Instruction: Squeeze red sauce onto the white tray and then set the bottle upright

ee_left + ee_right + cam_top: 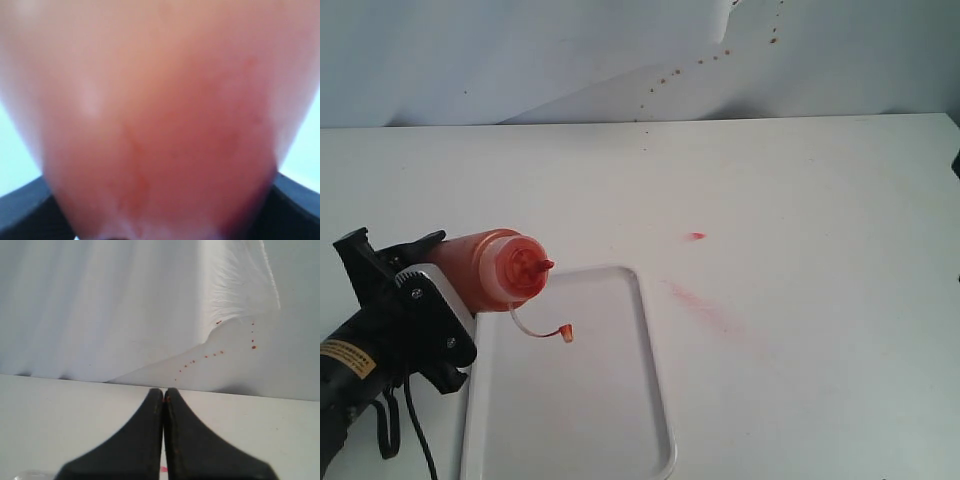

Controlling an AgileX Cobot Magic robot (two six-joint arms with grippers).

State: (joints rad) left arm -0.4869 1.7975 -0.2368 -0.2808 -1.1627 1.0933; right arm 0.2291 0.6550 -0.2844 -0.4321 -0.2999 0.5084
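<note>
Exterior view: the left gripper [432, 268] clamps the bottle [490, 265] on its side at the white tray's [620, 400] far-left corner, nozzle aimed over the tray, likely for squeezing. No sauce lies there yet. The right gripper [163, 392] is moving, fingers pressed together. Beyond the tray, pinkish smears [698, 303] mark the white table [820, 180], with a spattered backdrop [520, 50] behind.

Lab-style test bench: white table [800, 180], draped white sheet backdrop [520, 50].

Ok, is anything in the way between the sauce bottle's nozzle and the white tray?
Nothing visible blocks it. The bottle is held tilted near the far left corner of the tray, and the tray looks bare. Only the bottle's own cap dangles on its tether below the nozzle.
</note>
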